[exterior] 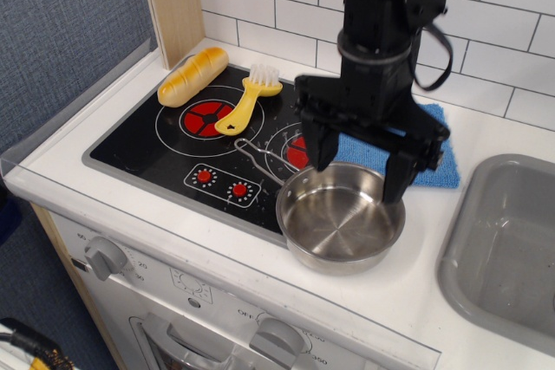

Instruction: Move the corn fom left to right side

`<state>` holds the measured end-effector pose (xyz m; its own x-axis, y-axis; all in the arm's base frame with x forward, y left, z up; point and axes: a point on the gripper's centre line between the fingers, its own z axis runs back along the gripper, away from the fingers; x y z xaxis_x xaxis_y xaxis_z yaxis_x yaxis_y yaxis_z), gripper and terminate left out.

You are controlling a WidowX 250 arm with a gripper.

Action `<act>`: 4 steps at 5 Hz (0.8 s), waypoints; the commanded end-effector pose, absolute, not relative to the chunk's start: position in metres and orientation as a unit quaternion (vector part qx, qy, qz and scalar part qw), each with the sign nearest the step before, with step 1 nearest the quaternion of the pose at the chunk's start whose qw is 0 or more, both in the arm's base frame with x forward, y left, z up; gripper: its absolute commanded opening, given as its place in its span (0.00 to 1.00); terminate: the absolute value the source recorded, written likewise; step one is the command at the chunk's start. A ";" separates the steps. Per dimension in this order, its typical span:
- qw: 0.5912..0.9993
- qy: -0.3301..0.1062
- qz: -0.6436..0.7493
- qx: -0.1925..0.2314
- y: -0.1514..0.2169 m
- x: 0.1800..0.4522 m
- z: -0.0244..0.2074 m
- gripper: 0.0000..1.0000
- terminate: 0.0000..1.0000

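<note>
The corn [192,75] is an elongated yellow-orange toy with diagonal grooves, lying at the far left corner of the black stovetop [147,145]. My gripper [357,175] is open and empty, its two black fingers [323,146] spread wide and hanging just over the far rim of a steel pan [340,224] at the stove's front right. The gripper is well to the right of the corn.
A yellow-handled brush with white bristles [250,97] lies beside the corn. A blue cloth [434,171] lies behind the pan. A grey sink [507,249] is at the right. A wooden post [178,6] and tiled wall stand behind.
</note>
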<state>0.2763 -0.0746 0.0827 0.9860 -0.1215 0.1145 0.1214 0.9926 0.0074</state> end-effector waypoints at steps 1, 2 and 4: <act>0.994 -0.108 -0.016 0.015 0.017 0.318 0.111 1.00 0.00; 0.993 -0.106 -0.014 0.039 0.062 0.339 0.105 1.00 0.00; 0.996 -0.075 0.025 0.038 0.119 0.368 0.073 1.00 0.00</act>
<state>0.3653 0.1151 0.0537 0.9939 0.0455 0.1000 -0.0512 0.9971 0.0555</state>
